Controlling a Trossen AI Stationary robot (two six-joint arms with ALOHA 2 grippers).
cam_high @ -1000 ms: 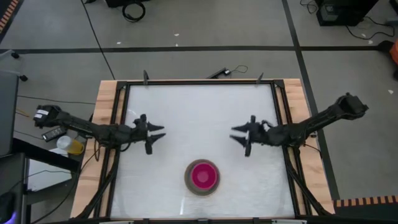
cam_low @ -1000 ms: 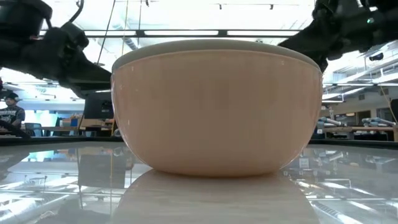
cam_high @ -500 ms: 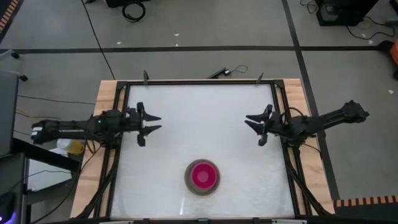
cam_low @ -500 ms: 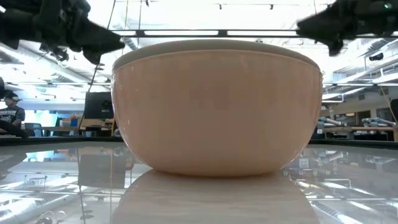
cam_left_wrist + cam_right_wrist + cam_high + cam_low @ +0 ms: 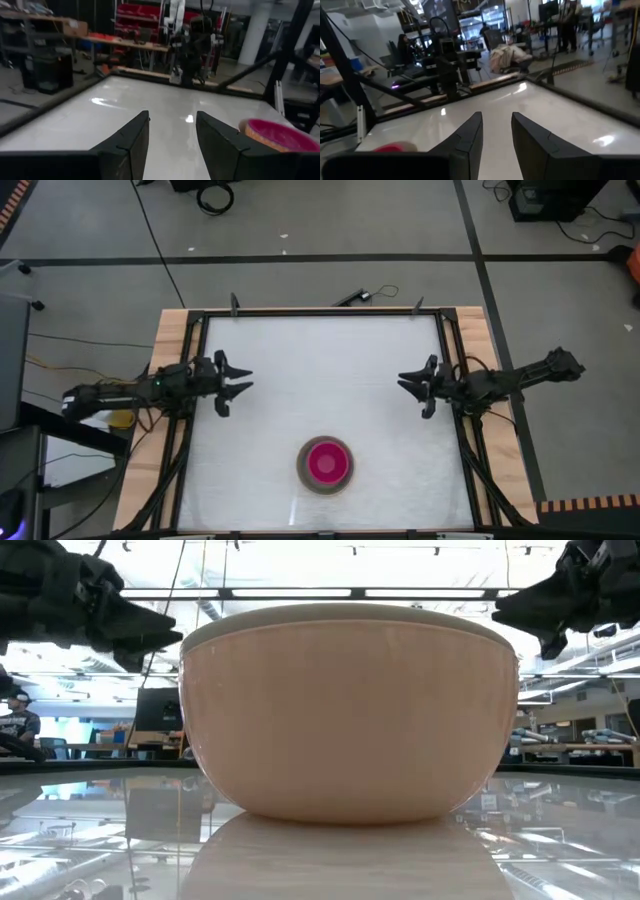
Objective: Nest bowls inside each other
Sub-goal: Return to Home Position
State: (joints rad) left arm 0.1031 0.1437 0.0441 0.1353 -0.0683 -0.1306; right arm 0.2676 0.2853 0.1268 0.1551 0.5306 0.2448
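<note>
A beige bowl (image 5: 326, 464) stands on its base near the table's front edge, around the middle, with a red-magenta bowl (image 5: 327, 462) nested inside it. In the low view the beige bowl's wall (image 5: 350, 720) fills the middle. The magenta inside also shows in the left wrist view (image 5: 280, 134). My left gripper (image 5: 247, 380) hovers open at the table's left side, pointing level toward the right. At the right side my right gripper (image 5: 403, 383) hovers open and points left, with a gap between its fingers in its wrist view (image 5: 496, 116). Both are far from the bowls and hold nothing.
A dark metal frame (image 5: 320, 311) and wooden side strips (image 5: 170, 380) border the white tabletop (image 5: 320, 370). A yellow object (image 5: 118, 417) lies off the table at the left. Cables run on the floor behind the table.
Both arms have drawn back and up, away from the table's middle. My left gripper has gone toward the left edge and slightly toward the far edge. My right gripper has gone toward the right edge. The nested bowls have stayed where they were.
</note>
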